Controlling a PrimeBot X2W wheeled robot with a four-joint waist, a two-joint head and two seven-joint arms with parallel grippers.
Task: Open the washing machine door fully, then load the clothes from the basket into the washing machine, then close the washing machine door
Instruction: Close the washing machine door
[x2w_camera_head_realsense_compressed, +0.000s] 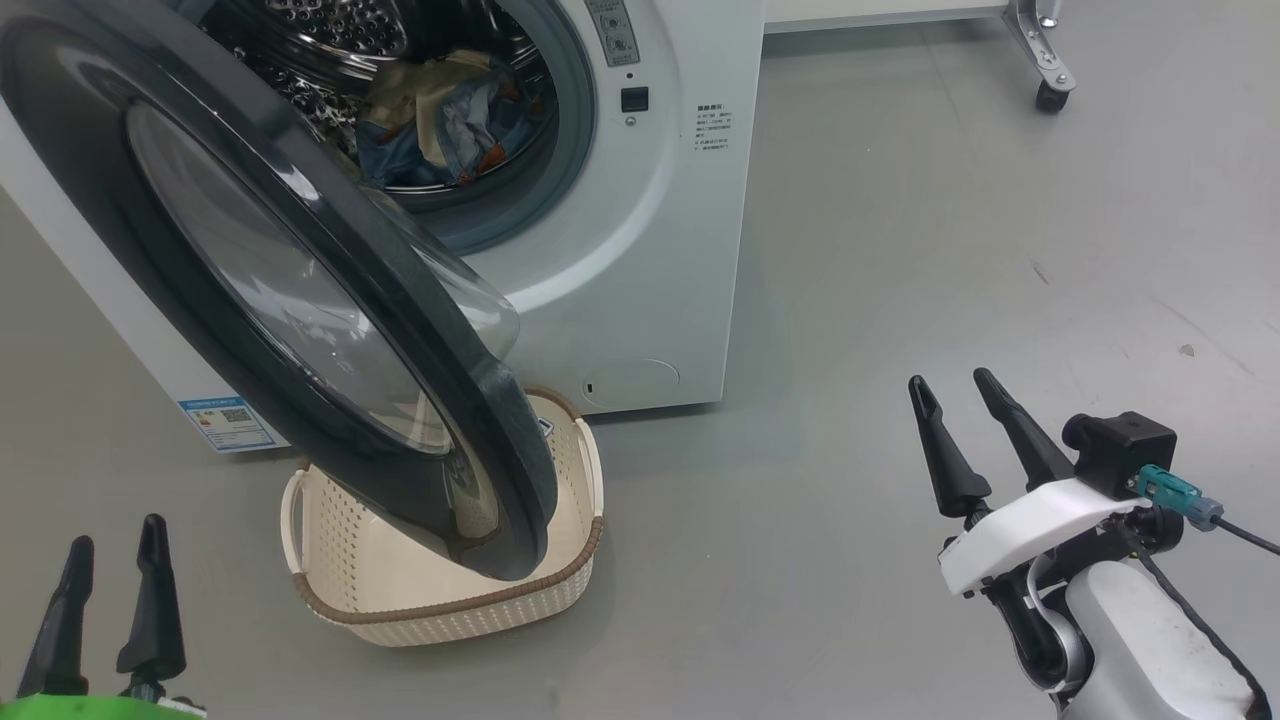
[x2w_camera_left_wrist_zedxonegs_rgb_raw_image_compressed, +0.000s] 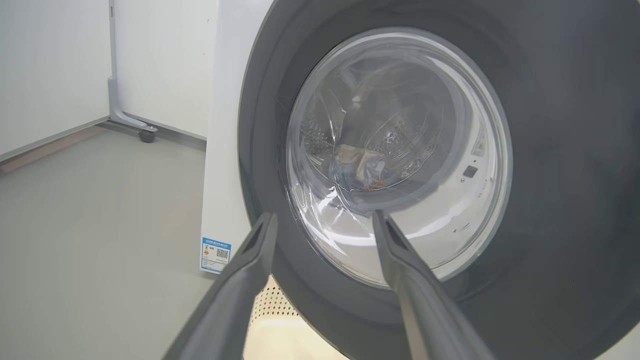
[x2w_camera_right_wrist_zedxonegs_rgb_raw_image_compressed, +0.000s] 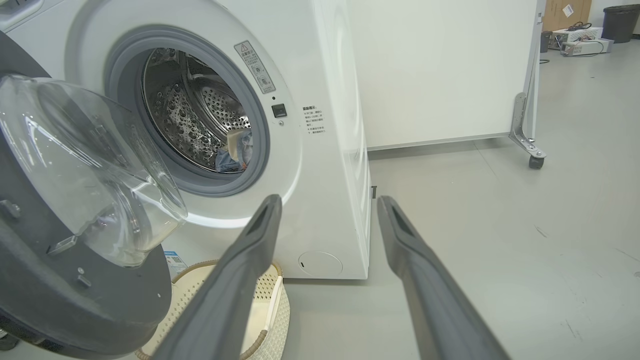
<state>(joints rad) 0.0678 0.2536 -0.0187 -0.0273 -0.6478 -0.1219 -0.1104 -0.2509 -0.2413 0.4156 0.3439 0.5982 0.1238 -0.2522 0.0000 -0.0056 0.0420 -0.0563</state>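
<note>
- Standing half open, the washing machine door (x2w_camera_head_realsense_compressed: 290, 300) overhangs the basket (x2w_camera_head_realsense_compressed: 480, 620), its glass bulge facing the washing machine (x2w_camera_head_realsense_compressed: 640, 250), which holds the clothes (x2w_camera_head_realsense_compressed: 440, 125).
- Left tool (x2w_camera_head_realsense_compressed: 118, 533) and right tool (x2w_camera_head_realsense_compressed: 950, 379) gape wide, empty.
- Grey floor (x2w_camera_head_realsense_compressed: 900, 250) beneath.

Black-rimmed door (x2w_camera_head_realsense_compressed: 300, 330), white machine (x2w_camera_head_realsense_compressed: 660, 250), cream perforated basket (x2w_camera_head_realsense_compressed: 480, 600), blue-orange clothes (x2w_camera_head_realsense_compressed: 450, 125)

Before me stands the big white front-loading washing machine (x2w_camera_head_realsense_compressed: 650, 250), its grey rubber gasket and perforated steel drum exposed. The washing machine door (x2w_camera_head_realsense_compressed: 290, 290), large and round with a wide glossy black rim around a clear bulging glass bowl, hangs swung out toward me. Low in the drum I see bunched blue clothes (x2w_camera_head_realsense_compressed: 450, 120) with orange patches and cream lining. The small cream perforated plastic basket (x2w_camera_head_realsense_compressed: 480, 615), brown woven-look rim, sits on the floor under the door's lower edge.
</note>
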